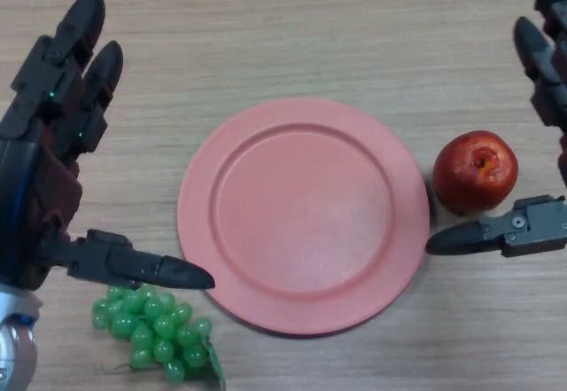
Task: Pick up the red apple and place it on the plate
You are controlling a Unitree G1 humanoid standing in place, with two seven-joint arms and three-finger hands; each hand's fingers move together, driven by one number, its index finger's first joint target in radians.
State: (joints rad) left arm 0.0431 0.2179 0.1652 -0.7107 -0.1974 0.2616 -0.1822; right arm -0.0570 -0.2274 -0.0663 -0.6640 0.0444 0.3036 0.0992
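red apple [475, 171] beside plate [304, 215], outside spread right hand [542, 222], left hand [53, 178] spread

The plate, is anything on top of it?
No. The pink plate holds nothing; the red apple sits on the table beside it. What lies under the plate is hidden.

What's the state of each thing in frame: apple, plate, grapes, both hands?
Round red apple: on the table, just right of the plate, not gripped.
Round pink plate: flat, nothing on it.
Bunch of green grapes: on the table, below the plate's left edge.
Left hand: open, holding nothing.
Right hand: open, thumb below the apple.
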